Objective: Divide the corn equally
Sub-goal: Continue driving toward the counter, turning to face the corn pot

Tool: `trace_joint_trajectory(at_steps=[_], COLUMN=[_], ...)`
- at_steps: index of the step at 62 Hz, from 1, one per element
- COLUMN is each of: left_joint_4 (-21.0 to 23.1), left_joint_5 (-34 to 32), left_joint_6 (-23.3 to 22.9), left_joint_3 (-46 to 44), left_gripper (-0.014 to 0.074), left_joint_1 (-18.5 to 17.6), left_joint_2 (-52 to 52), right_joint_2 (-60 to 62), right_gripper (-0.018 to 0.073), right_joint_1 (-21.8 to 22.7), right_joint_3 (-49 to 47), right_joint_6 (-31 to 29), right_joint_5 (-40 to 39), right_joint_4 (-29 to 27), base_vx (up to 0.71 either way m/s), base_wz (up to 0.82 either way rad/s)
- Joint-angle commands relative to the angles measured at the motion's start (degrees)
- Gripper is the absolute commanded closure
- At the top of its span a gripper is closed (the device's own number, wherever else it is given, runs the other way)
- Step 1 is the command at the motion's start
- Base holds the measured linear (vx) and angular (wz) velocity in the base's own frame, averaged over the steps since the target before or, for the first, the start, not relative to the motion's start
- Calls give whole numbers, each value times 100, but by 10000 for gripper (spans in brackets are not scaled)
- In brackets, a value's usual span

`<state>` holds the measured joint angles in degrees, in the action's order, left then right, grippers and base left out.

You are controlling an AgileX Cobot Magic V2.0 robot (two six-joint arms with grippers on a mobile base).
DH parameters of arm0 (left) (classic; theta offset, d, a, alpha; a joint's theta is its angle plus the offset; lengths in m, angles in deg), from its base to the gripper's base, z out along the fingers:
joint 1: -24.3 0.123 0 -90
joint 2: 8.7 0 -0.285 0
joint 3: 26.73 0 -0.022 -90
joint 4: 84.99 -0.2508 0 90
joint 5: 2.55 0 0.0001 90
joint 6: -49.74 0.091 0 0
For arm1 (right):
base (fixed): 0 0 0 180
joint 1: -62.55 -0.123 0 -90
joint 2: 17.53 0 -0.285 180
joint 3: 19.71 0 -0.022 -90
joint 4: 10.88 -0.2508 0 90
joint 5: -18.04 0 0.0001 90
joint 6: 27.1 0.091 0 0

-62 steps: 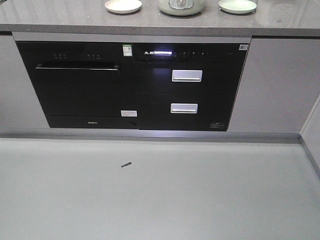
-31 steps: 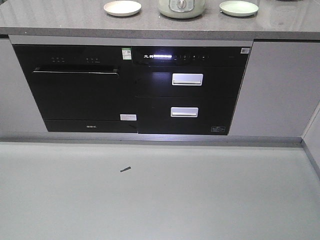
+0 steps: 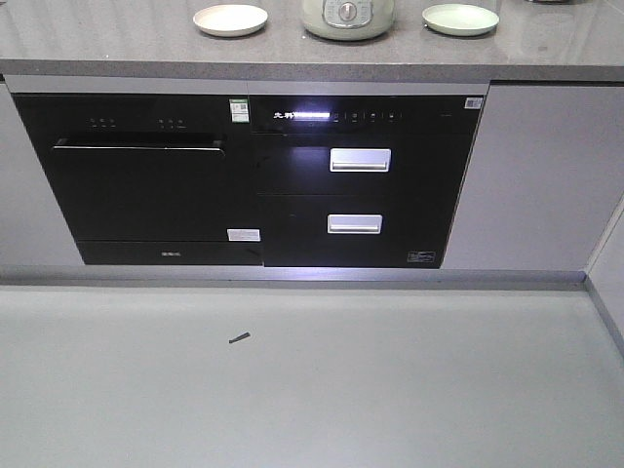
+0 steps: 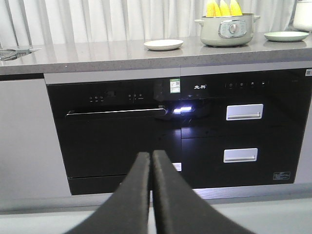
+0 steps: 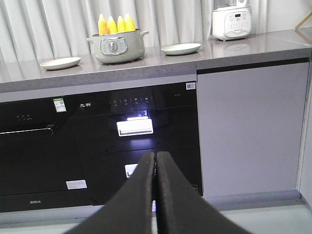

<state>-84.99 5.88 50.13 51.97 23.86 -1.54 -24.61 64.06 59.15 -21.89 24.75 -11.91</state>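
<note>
Several yellow cobs of corn stand upright, tips up, in a pale green pot on the grey counter; the left wrist view shows the corn too. A cream plate lies left of the pot and a green plate lies right of it. In the front view the pot is cut by the top edge and the corn is out of view. My left gripper and right gripper are both shut on nothing, low in front of the cabinets and far from the counter.
Black built-in appliances with two silver drawer handles fill the cabinet front under the counter. A white appliance stands at the counter's back right. A small dark scrap lies on the grey floor. A side cabinet closes the right.
In the front view the counter, appliances and floor scrap have slid down and slightly left, and more of the counter top shows.
</note>
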Motion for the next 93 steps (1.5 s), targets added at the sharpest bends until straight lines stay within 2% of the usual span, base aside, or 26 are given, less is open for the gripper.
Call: trace_joint_trajectory(at_steps=[1, 93], left_joint_4=[0, 0], left_joint_5=[-420, -420], left_joint_6=[-40, -40], left_joint_3=[86, 86], left_gripper=[603, 603], left_joint_1=[5, 5], left_joint_2=[-94, -94], right_joint_2=[25, 25], right_gripper=[565, 565], right_joint_1=[25, 25], right_joint_3=[42, 42], right_joint_6=[-58, -58], right_joint_5=[-414, -419], right_joint_4=[40, 40], base_vx=[5, 5], base_wz=[-3, -4])
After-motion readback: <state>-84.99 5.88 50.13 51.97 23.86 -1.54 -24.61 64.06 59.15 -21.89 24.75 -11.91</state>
